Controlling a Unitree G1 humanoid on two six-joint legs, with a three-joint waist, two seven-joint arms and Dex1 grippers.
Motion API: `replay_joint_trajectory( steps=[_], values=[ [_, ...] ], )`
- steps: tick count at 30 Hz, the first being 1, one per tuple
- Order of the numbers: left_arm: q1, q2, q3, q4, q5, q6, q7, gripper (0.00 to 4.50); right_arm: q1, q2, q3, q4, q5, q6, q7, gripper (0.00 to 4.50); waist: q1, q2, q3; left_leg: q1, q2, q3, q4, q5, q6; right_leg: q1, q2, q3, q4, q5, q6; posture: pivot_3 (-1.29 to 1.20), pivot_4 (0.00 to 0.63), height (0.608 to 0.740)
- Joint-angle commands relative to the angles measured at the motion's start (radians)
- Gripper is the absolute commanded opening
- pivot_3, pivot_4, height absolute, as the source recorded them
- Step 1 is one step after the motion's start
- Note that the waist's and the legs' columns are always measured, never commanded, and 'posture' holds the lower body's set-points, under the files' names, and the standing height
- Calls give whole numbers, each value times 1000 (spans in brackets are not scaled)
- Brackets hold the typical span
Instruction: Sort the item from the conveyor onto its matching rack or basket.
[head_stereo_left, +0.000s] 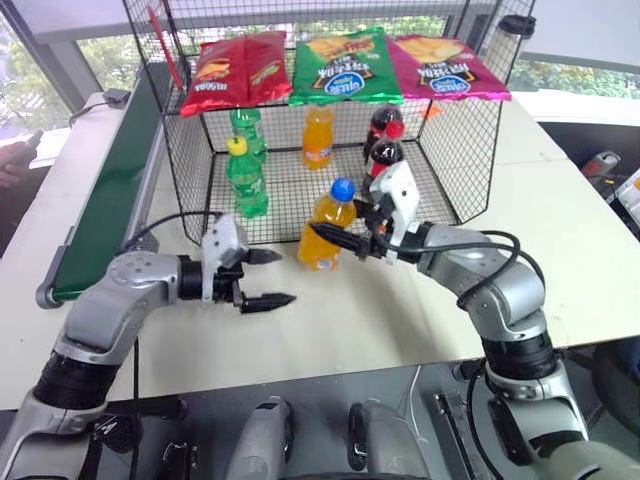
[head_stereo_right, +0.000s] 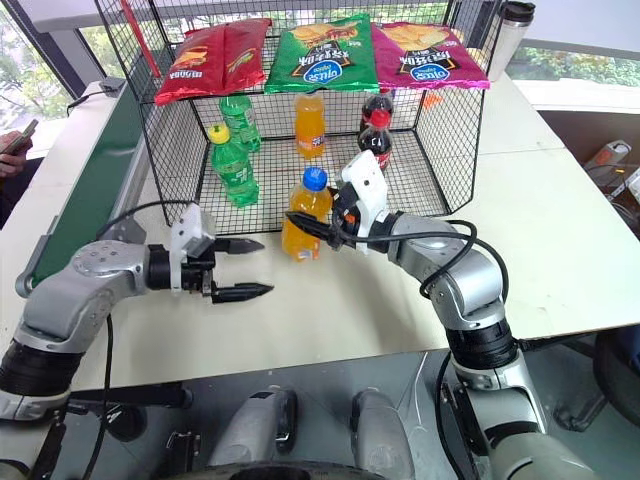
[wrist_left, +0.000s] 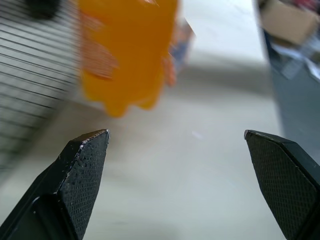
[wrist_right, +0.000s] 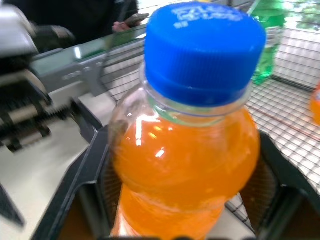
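nearest the robot, the left gripper (head_stereo_left: 265, 278) hangs over the white table (head_stereo_left: 560, 240) with its two black fingers spread wide, nothing between them and touching nothing; the left wrist view looks past both textured pads (wrist_left: 82, 170) to bare tabletop, with the orange bottle's base a little ahead. just beyond, the right gripper (head_stereo_left: 340, 242) reaches in from the right and is clamped on the orange soda bottle with the blue cap (head_stereo_left: 330, 226), its fingers pressing either side of the bottle's body below the shoulder, as the right wrist view shows close up. the bottle stands upright at the open front of the black wire basket (head_stereo_left: 470, 150); whether its base touches the table cannot be told. inside the basket stand two green bottles (head_stereo_left: 246, 178), an orange bottle with an orange cap (head_stereo_left: 318, 136) and two dark cola bottles (head_stereo_left: 385, 140). three snack bags (head_stereo_left: 345, 65) lie on the sloped top. the green conveyor (head_stereo_left: 110, 190) runs along the left side.
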Motion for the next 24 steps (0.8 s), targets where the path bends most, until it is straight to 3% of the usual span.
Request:
replay_joint_trajectory(
  steps=[1,12,24],
  values=[
    [-20,-39,77,-32,-25,13,103,4500,-57,21,-22,32,-54,-75,-42,2518,0,0,0,0,0,0,0,0,0,0,0,0,0,0,0,0,150,739],
    [2,-187,180,-88,-43,35,384,4500,-194,80,-7,401,-260,-310,-135,2518,-8,0,0,0,0,1,-1,0,0,-1,0,0,1,0,0,0,150,739],
    [79,-262,118,-186,-25,32,492,4500,-302,181,-5,585,-317,-450,-125,2518,-23,0,0,0,0,1,-1,0,-1,-1,0,1,2,0,0,0,150,739]
  ],
)
